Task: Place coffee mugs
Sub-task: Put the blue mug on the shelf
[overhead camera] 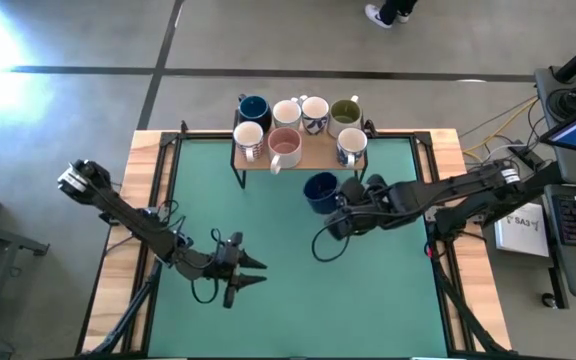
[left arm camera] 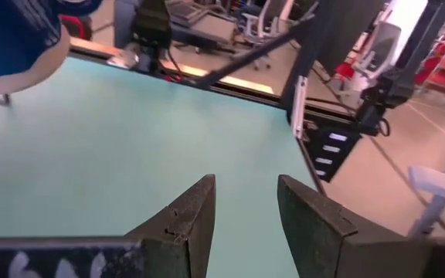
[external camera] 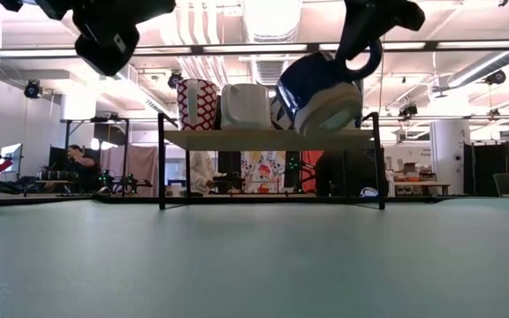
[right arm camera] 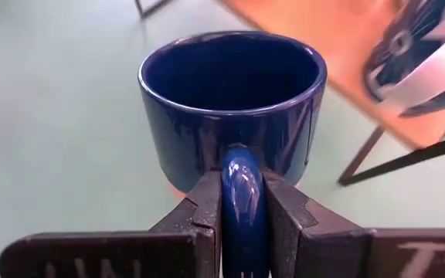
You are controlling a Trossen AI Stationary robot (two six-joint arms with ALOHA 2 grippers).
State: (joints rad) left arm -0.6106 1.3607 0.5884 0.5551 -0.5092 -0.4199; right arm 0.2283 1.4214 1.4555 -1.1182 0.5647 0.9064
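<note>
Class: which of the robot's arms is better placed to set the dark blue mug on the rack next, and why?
The right. Its gripper is shut on the handle of the dark blue mug, lifted beside the rack. The left gripper is open, empty and farther away.

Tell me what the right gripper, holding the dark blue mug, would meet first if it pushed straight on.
Probably the green table top: the right gripper points the glossy dark blue ceramic mug down and to the left, in front of the rack. Depth is unclear.
</note>
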